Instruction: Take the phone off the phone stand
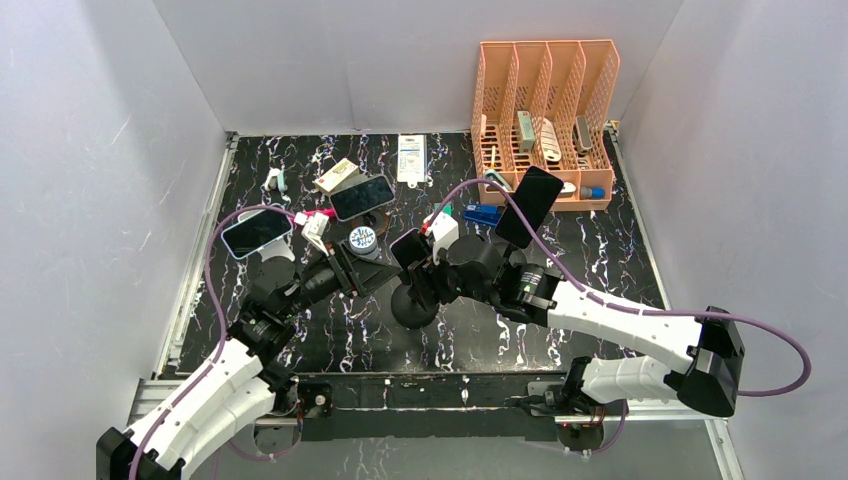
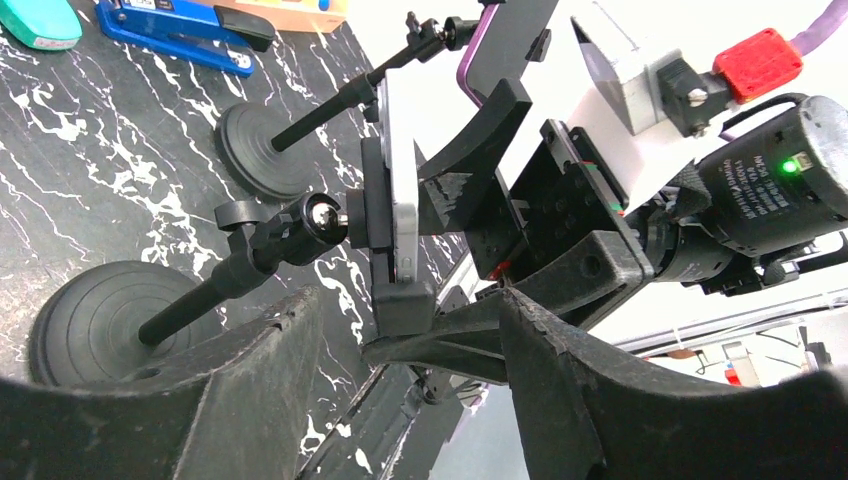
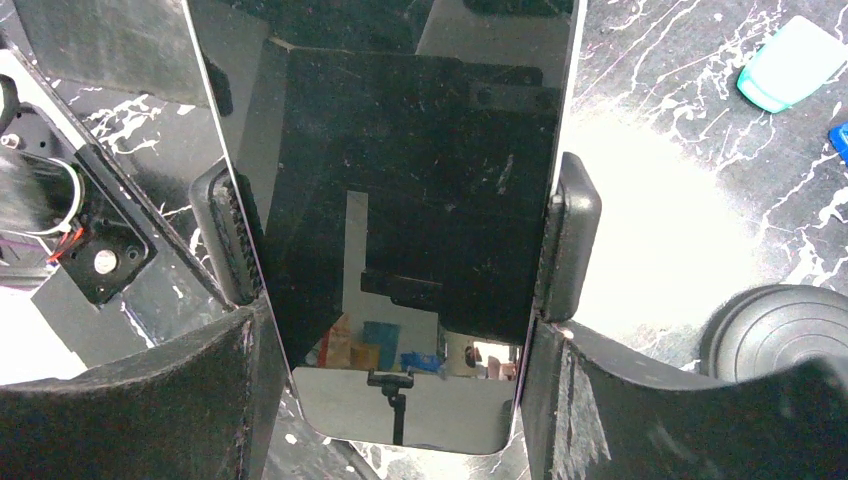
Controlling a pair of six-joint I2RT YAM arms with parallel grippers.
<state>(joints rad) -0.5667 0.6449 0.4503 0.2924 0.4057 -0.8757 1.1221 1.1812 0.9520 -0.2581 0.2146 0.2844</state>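
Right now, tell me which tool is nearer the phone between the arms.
Right. The right tool straddles the phone; the left tool sits open beside its stand.

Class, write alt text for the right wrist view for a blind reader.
A dark-screened phone fills the frame, held at its sides by the right gripper's fingertips. Black marbled table lies behind.

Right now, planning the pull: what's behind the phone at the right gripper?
Left wrist view: the clamp back and ball joint sit behind the phone; its rear face is hidden.
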